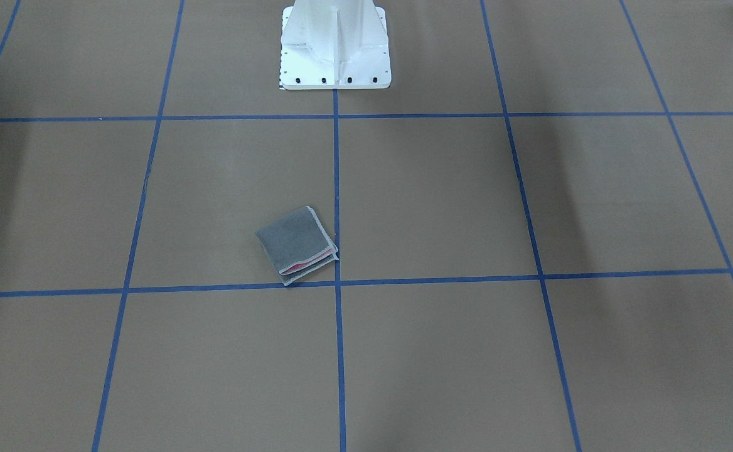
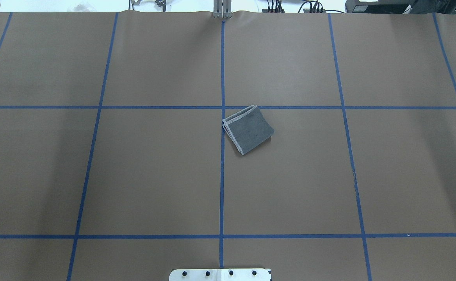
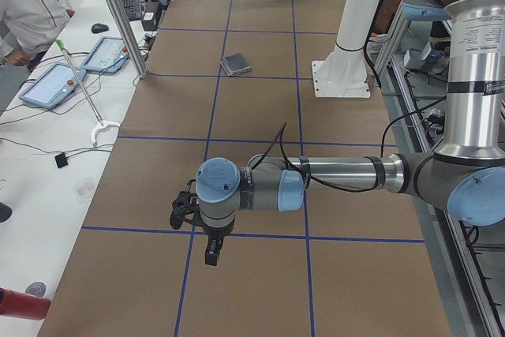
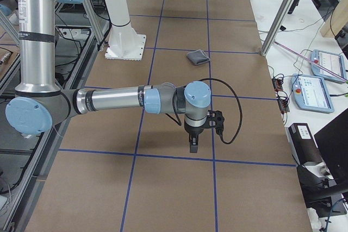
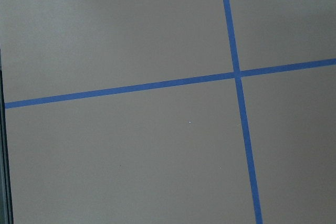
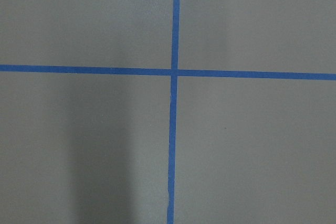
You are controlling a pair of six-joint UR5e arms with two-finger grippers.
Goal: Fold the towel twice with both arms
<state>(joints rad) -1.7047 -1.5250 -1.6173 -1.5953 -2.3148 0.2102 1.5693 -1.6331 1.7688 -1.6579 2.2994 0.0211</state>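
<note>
Brown paper (image 2: 154,175) ruled into squares by blue tape (image 2: 222,175) covers the long tabletop, photographed with the job apparently done. The left gripper (image 3: 211,256) hangs fingers-down over a tape crossing toward one end of the tabletop, and the right gripper (image 4: 192,146) hangs likewise toward the other. Both appear only from the side, so I cannot tell whether either is wide or narrow. Neither touches the cloth.

The towel (image 2: 249,130) lies well apart from both, close to the tabletop's middle, one corner touching the centre tape line. It is a compact, slightly skewed square, grey terry face up. Light hemmed edges stack in layers along two sides, and a sliver of pink (image 1: 299,266) shows between them.

The layered hems suggest both folds are made. What remains, I judge, is to keep the arms clear and leave the soft stack alone, since its loose edges could spring open if brushed.

Beyond it stands the white bolted pedestal base (image 1: 335,56). A person (image 3: 28,5) waits beside teach pendants (image 3: 51,84) on a white side bench.
</note>
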